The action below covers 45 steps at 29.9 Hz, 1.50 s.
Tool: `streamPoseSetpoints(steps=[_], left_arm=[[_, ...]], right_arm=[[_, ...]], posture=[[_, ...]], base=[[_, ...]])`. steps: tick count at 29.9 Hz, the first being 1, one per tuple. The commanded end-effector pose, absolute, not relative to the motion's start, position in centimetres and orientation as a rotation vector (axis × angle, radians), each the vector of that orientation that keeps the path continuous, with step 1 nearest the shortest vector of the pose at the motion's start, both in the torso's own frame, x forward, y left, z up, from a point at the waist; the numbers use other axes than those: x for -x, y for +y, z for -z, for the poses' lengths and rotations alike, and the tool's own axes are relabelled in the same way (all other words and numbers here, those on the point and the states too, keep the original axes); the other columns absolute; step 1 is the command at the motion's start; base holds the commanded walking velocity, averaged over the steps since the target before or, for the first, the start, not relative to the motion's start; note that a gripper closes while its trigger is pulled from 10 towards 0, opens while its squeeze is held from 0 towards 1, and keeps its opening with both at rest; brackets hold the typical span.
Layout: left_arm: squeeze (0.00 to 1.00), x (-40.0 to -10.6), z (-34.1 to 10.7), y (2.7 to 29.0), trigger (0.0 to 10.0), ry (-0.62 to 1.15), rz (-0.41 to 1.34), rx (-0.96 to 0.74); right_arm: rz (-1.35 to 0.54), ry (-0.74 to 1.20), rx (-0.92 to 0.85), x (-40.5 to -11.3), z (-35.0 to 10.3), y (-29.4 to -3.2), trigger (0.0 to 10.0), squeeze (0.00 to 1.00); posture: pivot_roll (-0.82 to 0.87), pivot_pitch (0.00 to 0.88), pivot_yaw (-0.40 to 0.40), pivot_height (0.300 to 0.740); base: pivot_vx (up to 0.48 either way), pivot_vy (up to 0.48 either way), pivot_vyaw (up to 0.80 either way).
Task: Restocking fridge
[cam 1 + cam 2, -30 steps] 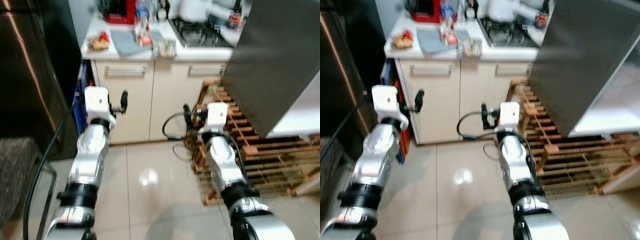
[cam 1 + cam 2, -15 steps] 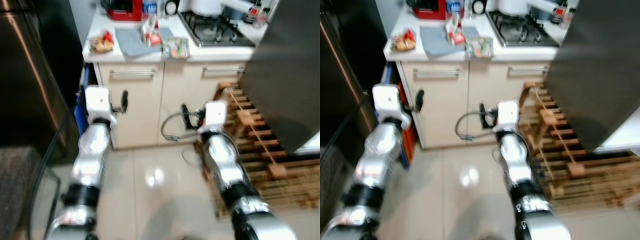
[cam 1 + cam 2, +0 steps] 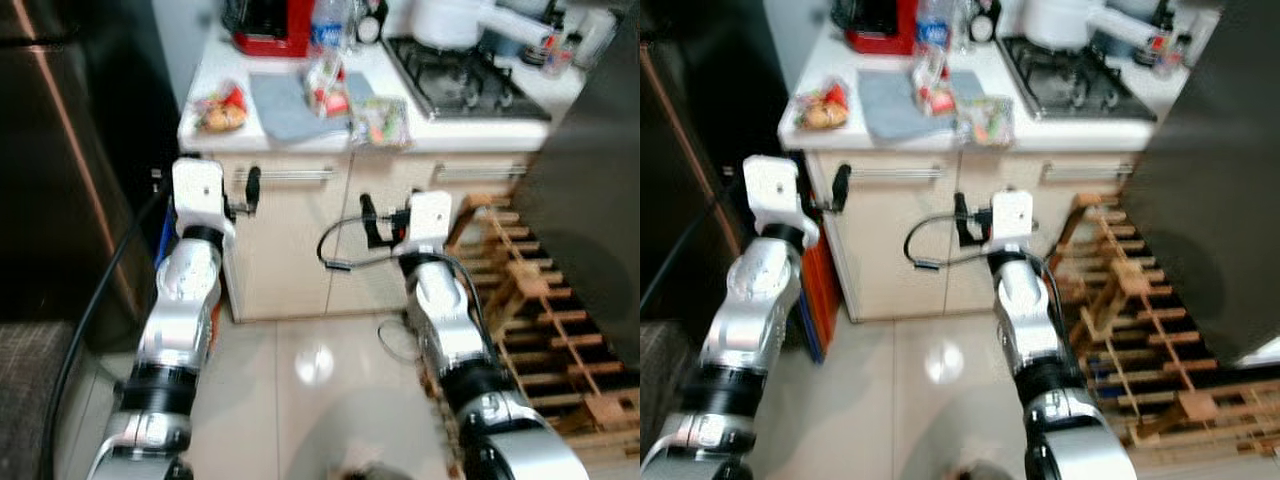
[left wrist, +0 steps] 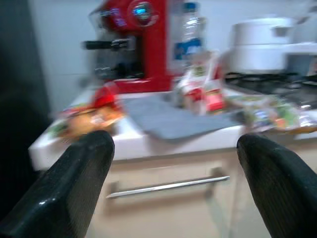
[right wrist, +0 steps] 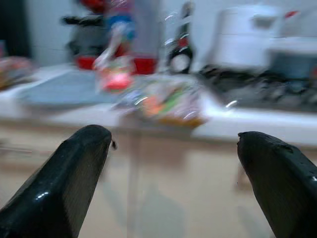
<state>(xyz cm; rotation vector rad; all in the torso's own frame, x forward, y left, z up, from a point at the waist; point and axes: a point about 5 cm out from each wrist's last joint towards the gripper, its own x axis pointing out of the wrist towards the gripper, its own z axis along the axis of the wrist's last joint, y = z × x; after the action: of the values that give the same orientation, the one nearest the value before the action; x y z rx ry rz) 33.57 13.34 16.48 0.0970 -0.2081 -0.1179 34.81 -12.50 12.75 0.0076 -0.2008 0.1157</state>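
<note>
The groceries lay on the counter: a clear pack of something green and orange near the front edge, a red-and-white bag on a grey mat behind it, and a wrapped packet at the counter's left end; a bottle stood by the red machine at the back, though we could not say which of these were meant for the fridge. The dark fridge stood close by them to our left, its front to us. We judged the restocking barely begun, since nothing was in hand and every item sat on the counter. Our left gripper was spread wide and empty, held out before the left cabinet door below the packet; our right gripper was likewise wide and empty, level with the counter edge and facing the clear pack. Both fingers framed that pack without touching it. What remained, as we read it, was all of it: closing in on the counter, taking an item, carrying it across, and getting it inside the fridge.
</note>
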Motion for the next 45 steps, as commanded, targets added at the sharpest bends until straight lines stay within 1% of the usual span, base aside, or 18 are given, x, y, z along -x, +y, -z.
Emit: streamPoseSetpoints(steps=[1,3,7,9,14,18,27,30,33,36,40,45], left_arm=[[0.00,-33.8,-18.0,13.8,10.0,-0.261,0.109,-0.124],[0.00,-33.8,-18.2,13.7,10.0,-0.271,0.114,-0.127],[0.00,-33.6,-19.3,13.2,10.0,-0.315,0.133,-0.133],[0.00,-33.6,-19.4,13.1,10.0,-0.322,0.137,-0.134],[0.00,-33.4,-20.3,12.5,10.0,-0.361,0.155,-0.144],[0.00,-33.4,-20.7,12.5,10.0,-0.371,0.154,-0.147],[0.00,-33.3,-21.2,12.4,10.0,-0.382,0.153,-0.147],[0.00,-33.3,-21.4,12.4,10.0,-0.389,0.143,-0.141],[0.00,-33.4,-21.7,12.7,10.0,-0.385,0.117,-0.081],[0.00,-33.6,-22.1,12.9,10.0,-0.389,0.109,-0.065],[0.00,-33.6,-22.4,13.4,10.0,-0.397,0.093,-0.060],[0.00,-33.3,-22.2,13.2,10.0,-0.389,0.106,-0.044]], right_arm=[[-0.137,-0.310,-0.013,-35.4,-15.7,-11.5,10.0,0.00],[-0.137,-0.329,-0.015,-35.5,-16.2,-11.6,10.0,0.00],[-0.124,-0.458,-0.020,-35.6,-19.7,-11.8,10.0,0.00],[-0.124,-0.480,-0.021,-35.6,-20.3,-11.8,10.0,0.00],[-0.135,-0.610,-0.036,-36.2,-25.3,-12.0,10.0,0.00],[-0.148,-0.622,-0.075,-36.8,-26.7,-12.1,10.0,0.00],[-0.263,-0.505,-0.235,-38.5,-27.7,-11.2,10.0,0.00],[-0.308,-0.450,-0.258,-39.0,-27.6,-10.6,10.0,0.00],[-0.344,-0.409,-0.238,-39.4,-27.3,-9.9,10.0,0.00],[-0.381,-0.344,-0.233,-39.8,-26.9,-9.0,10.0,0.00],[-0.396,-0.292,-0.268,-39.8,-26.3,-8.4,10.0,0.00],[-0.416,-0.281,-0.308,-39.3,-26.0,-7.7,10.0,0.00]], posture=[[-0.06,0.000,-0.025,0.740],[-0.06,0.000,-0.025,0.740],[-0.06,0.000,-0.022,0.740],[-0.06,0.000,-0.022,0.740],[-0.07,0.000,-0.020,0.740],[-0.06,0.000,-0.021,0.740],[-0.04,0.000,-0.027,0.740],[-0.04,0.000,-0.027,0.740],[-0.04,0.000,-0.022,0.740],[-0.04,0.000,-0.028,0.740],[-0.03,0.000,-0.036,0.740],[-0.03,0.000,-0.032,0.740]], base=[[0.454,0.000,0.00],[0.458,0.000,0.00],[0.461,0.000,0.00],[0.461,0.000,0.00],[0.464,0.000,0.00],[0.465,0.000,0.00],[0.465,0.000,0.00],[0.466,0.000,0.00],[0.406,0.000,0.00],[0.000,0.000,0.00],[0.000,0.000,0.00],[0.000,0.000,0.00]])
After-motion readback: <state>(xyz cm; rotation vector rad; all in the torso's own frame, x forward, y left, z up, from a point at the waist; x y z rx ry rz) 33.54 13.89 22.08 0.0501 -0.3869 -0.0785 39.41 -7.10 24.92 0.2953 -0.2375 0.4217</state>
